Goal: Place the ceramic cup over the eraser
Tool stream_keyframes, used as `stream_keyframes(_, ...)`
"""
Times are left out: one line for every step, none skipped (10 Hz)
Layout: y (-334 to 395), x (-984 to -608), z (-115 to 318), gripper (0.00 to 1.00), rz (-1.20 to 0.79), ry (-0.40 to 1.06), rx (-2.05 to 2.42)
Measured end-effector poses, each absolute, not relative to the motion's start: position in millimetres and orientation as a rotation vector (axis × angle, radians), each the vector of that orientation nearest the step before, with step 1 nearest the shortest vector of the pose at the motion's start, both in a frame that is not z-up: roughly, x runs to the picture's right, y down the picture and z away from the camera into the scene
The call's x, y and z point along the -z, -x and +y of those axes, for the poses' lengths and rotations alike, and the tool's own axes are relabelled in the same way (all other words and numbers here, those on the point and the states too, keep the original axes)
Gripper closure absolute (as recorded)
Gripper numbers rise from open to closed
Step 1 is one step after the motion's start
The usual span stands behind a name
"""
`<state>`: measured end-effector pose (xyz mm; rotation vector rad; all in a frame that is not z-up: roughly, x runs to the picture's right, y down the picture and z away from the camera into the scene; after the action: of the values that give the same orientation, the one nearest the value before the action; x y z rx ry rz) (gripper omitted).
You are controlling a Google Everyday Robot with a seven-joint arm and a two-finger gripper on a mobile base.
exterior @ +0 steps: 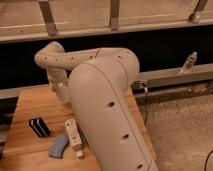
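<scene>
My tool (62, 93) hangs well above the far part of the worktop (25, 107), half hidden by my arm. It is shut, but I cannot tell whether it is empty or clamped. The pale shape at its tip may be the ceramic cup. The eraser (39, 127) lies well in front of my tool. The white bottle-like object (74, 136) and blue-grey wavy piece (58, 145) lie close by it. I judge that a drifting carry could knock them or leave the cup tilted on the eraser's edge.
</scene>
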<state>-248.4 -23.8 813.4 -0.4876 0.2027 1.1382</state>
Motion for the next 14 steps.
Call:
stream_keyframes(240, -800, -33, 1.0, 0.203, 0.46, -1.146)
stream_keyframes(229, -785, -42, 1.0, 0.199, 0.427, -1.158)
stream_keyframes(212, -762, -50, 1.0, 0.177, 0.396, -1.182)
stream_keyframes(196, -745, -51, 1.0, 0.151, 0.374, -1.204)
stream_keyframes(183, -732, -52, 1.0, 0.124, 0.359, -1.221)
stream_keyframes(175, -718, -51, 1.0, 0.067, 0.362, -1.239)
stream_keyframes(172, -709, -49, 1.0, -0.018, 0.403, -1.243)
stream_keyframes(168, -706, -47, 1.0, -0.116, 0.466, -1.235)
stream_keyframes(170, -704, -46, 1.0, -0.247, 0.557, -1.208)
stream_keyframes(180, -703, -45, 1.0, -0.343, 0.63, -1.172)
stream_keyframes(192, -701, -46, 1.0, -0.4, 0.67, -1.132)
stream_keyframes(202, -698, -47, 1.0, -0.424, 0.682, -1.099)
stream_keyframes(222, -692, -47, 1.0, -0.447, 0.689, -1.042)
stream_keyframes(234, -687, -46, 1.0, -0.451, 0.691, -1.014)
